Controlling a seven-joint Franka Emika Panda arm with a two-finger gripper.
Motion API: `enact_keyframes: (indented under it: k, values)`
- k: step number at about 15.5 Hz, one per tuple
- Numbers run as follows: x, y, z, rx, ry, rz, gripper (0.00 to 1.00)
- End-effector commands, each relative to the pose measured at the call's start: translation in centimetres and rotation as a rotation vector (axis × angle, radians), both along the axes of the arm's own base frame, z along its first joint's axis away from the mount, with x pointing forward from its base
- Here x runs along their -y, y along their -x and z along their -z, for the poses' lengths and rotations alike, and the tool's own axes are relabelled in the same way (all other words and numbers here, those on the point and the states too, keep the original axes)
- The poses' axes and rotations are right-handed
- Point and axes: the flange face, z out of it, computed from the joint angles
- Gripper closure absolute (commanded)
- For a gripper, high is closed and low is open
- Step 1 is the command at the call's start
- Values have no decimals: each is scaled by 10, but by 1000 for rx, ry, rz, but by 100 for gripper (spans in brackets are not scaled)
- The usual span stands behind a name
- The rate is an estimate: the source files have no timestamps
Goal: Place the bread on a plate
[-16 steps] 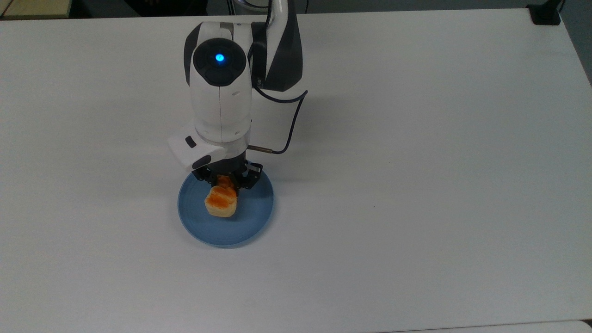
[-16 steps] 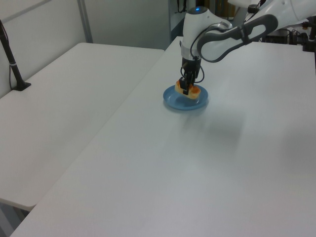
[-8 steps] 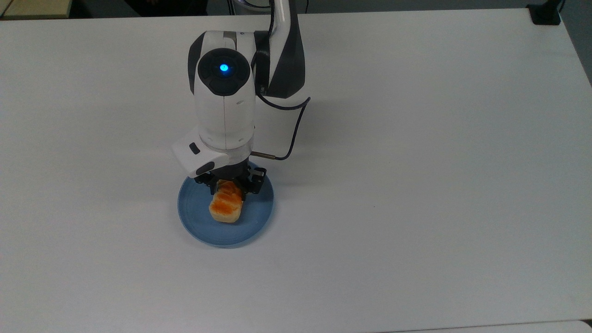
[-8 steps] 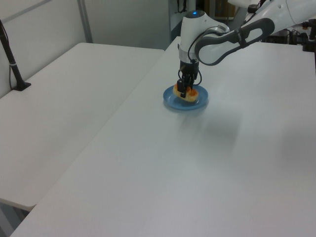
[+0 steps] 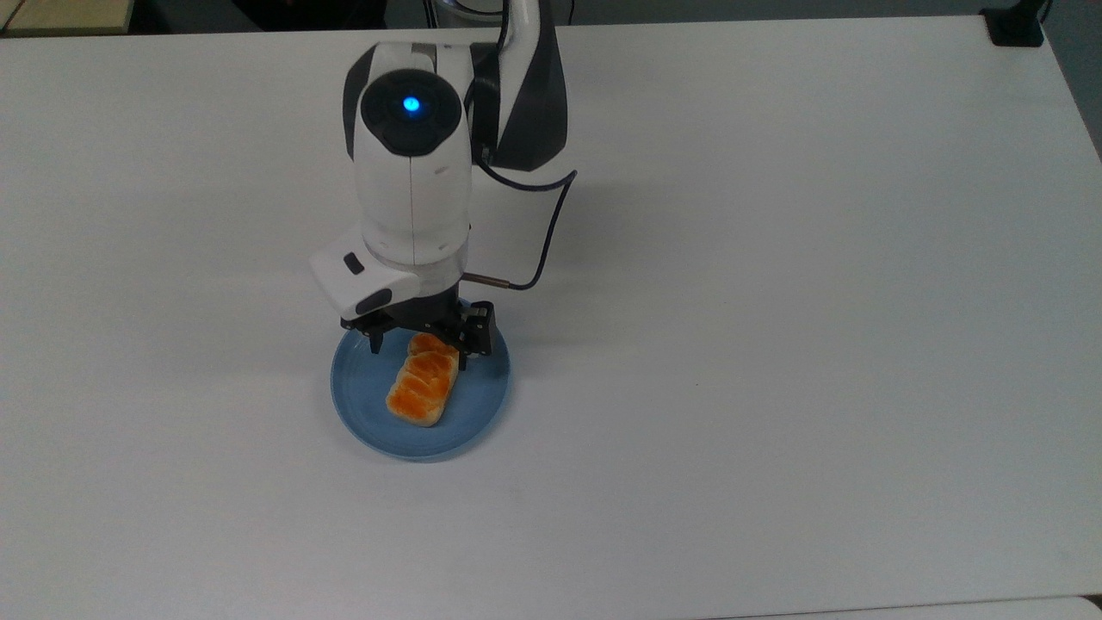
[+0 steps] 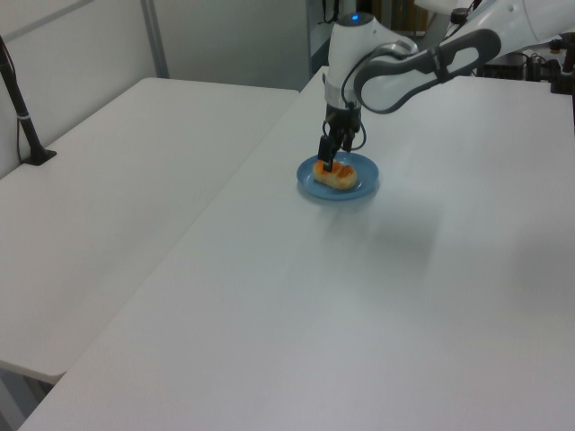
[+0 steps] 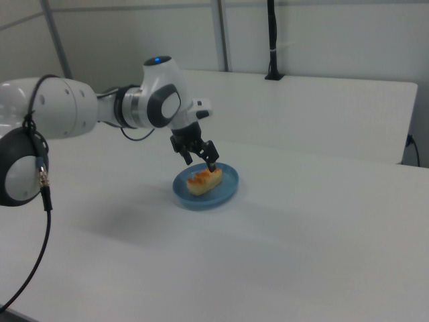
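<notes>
Your jaws (image 5: 419,349) now open, lifted off bread (image 5: 422,386) vs 0.5 s ago. Bread lies flat on plate (image 5: 482,405), long axis 1-to-7 o'clock in top view. Plate on white surface (image 5: 775,344), unmoved.

Bread (image 5: 421,388) cream, glossy orange-brown segmented top; plate (image 5: 362,413) plain light blue.
</notes>
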Motion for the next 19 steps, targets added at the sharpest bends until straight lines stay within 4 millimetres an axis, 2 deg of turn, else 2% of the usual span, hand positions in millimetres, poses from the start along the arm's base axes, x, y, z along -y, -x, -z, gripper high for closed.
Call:
enact_keyframes:
  k: [1,5,7,10,12,13,15,17,19]
  values:
    - [8,54,-100,-82,-10,46,0]
    - [1,111,-173,-219,-55,23,0]
    - [-3,143,-211,-234,-53,15,0]
    - [-6,186,-241,-210,-39,-114,0]
    - [1,201,-261,-173,-37,-151,0]
    - [13,210,-265,-158,-43,-135,0]
    - [35,211,-274,-81,-69,-95,0]
    - [67,219,-290,-35,-96,-37,0]
    - [95,238,-311,8,-192,-16,0]
